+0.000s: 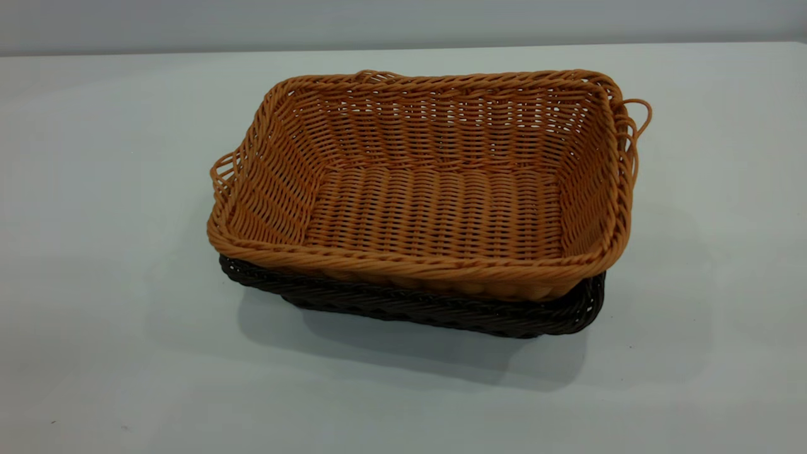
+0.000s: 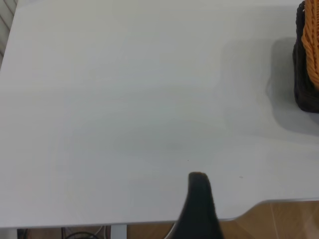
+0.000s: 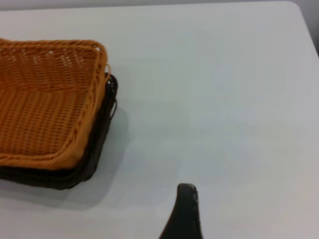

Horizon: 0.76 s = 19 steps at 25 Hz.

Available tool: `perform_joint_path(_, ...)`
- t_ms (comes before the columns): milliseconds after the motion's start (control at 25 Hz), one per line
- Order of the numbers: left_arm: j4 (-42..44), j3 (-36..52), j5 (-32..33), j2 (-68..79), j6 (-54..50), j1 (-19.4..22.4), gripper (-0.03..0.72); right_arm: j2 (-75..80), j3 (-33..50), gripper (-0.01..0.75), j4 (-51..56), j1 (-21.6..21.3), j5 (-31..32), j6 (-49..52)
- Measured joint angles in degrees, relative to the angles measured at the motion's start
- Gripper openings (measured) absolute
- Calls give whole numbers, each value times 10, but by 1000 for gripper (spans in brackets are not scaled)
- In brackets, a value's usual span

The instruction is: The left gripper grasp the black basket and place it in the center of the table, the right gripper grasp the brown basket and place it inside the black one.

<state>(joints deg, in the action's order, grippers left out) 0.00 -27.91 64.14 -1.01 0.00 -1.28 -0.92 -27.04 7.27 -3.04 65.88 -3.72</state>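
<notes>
The brown basket [image 1: 435,189] sits nested inside the black basket [image 1: 441,309] near the middle of the table [image 1: 113,252], with only the black rim showing below it. Neither gripper shows in the exterior view. In the left wrist view, my left gripper [image 2: 239,199] is open and empty over bare table near its edge, and only one dark finger [image 2: 198,204] shows. The baskets [image 2: 306,74] lie far off from it. In the right wrist view, my right gripper [image 3: 224,204] is open and empty, with one finger [image 3: 185,211] showing, apart from the stacked baskets [image 3: 50,104].
The table's edge and the wooden floor [image 2: 284,221] show in the left wrist view. Bare tabletop lies all round the baskets.
</notes>
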Motion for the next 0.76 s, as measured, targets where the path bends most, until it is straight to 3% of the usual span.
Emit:
perform_joint_path(240, 0, 0, 0, 0, 0, 0, 537, 0, 1, 590, -50, 0, 0, 64)
perform_joint_path(760, 0, 0, 0, 0, 0, 0, 537, 0, 1, 590, -55, 0, -1, 72)
